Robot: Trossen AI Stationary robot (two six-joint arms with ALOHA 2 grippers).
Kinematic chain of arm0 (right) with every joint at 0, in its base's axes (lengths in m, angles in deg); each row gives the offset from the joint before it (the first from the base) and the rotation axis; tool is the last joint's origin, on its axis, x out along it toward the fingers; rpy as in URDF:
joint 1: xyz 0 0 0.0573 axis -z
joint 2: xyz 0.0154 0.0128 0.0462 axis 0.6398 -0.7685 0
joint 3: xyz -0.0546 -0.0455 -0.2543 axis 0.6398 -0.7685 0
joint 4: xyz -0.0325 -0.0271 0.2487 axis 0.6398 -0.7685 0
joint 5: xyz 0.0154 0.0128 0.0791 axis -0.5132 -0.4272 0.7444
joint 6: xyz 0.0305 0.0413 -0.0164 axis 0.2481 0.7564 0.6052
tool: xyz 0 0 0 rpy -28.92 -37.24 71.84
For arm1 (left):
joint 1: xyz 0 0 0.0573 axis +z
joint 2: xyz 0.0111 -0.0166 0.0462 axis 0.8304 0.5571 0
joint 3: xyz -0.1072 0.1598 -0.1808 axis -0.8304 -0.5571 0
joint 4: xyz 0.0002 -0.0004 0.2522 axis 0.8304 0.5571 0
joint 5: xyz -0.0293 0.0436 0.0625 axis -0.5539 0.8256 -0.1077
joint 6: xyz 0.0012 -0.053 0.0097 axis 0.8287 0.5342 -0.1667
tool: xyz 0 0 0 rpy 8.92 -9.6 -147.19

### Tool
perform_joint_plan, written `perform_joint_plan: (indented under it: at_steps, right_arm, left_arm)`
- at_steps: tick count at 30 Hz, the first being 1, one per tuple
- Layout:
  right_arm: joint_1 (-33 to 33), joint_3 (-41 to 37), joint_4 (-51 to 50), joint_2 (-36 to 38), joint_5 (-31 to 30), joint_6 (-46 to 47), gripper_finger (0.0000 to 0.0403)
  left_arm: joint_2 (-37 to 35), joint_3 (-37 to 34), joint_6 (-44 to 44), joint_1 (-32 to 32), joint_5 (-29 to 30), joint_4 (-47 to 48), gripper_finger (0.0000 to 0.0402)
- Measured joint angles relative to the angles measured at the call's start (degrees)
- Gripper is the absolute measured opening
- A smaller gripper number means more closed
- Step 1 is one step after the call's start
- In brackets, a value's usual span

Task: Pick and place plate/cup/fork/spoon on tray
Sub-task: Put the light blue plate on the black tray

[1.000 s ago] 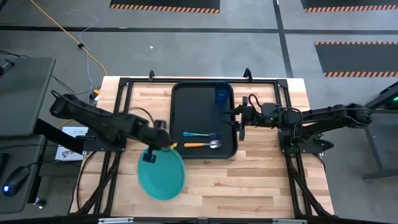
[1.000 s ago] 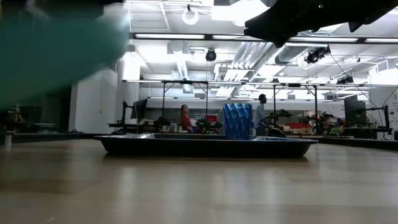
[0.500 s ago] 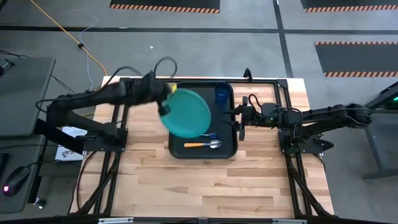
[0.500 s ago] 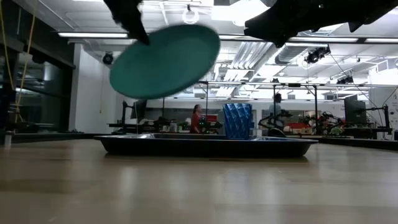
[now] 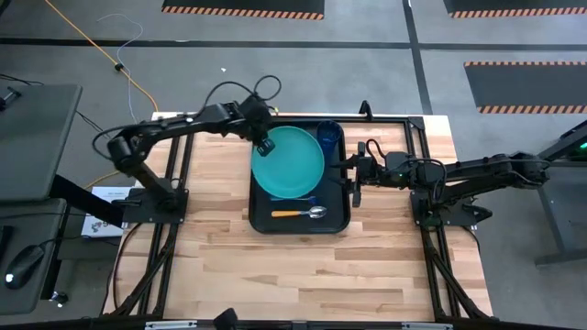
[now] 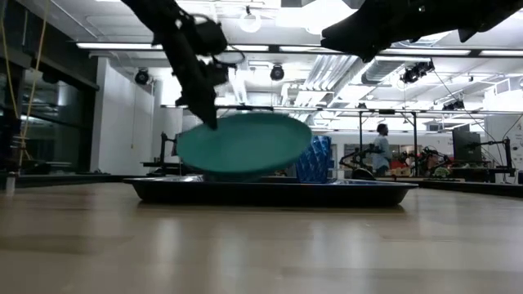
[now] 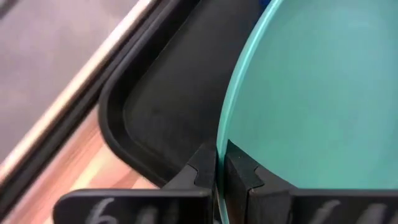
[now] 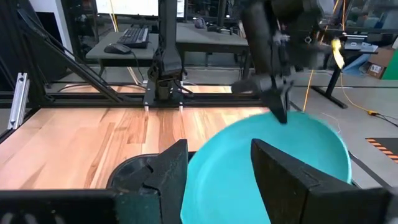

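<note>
My left gripper (image 5: 266,145) is shut on the teal plate (image 5: 290,161), which hangs low over the far part of the black tray (image 5: 257,218). In the low view the plate (image 6: 245,145) is a little tilted, just above the tray's rim (image 6: 163,189). The dark blue cup (image 5: 330,137) stands in the tray's far right corner. The orange-handled spoon (image 5: 299,213) lies in the tray's near part. The fork's light-blue handle and dark blue end (image 5: 310,199) show from under the plate. My right gripper (image 5: 353,180) is open and empty at the tray's right rim. My left gripper pinches the plate's rim (image 7: 219,163) on the plate's far left side, one finger above it and one below. The fingers (image 6: 204,114) slant down from the table's far left. The plate juts out from them over the tray; whether its underside touches the tray I cannot tell.
The black frame rail (image 5: 211,119) runs along the table's far edge behind the tray. Bare wood (image 5: 303,275) lies between the tray and the near edge. A person (image 6: 381,147) stands in the room beyond the table.
My left gripper has carried the plate from the table's near left up and toward the far edge, then to the right and down over the tray. The plate, lifted high and tilted half a second ago, now hangs nearly level just above the tray.
</note>
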Motion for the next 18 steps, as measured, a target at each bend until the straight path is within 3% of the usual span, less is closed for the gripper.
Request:
perform_joint_plan:
  at_steps: [8, 18]
  right_arm:
    - [0.0, 0.0, 0.0, 0.0, 0.0, 0.1, 0.017]
    - [0.0, 0.0, 0.0, 0.0, 0.0, 0.1, 0.017]
  left_arm:
    - [7.5, 0.0, 2.9, 0.7, -0.7, -7.4, 0.0001]
    - [10.2, 0.0, 2.8, 0.9, -0.4, -7.2, 0.0022]
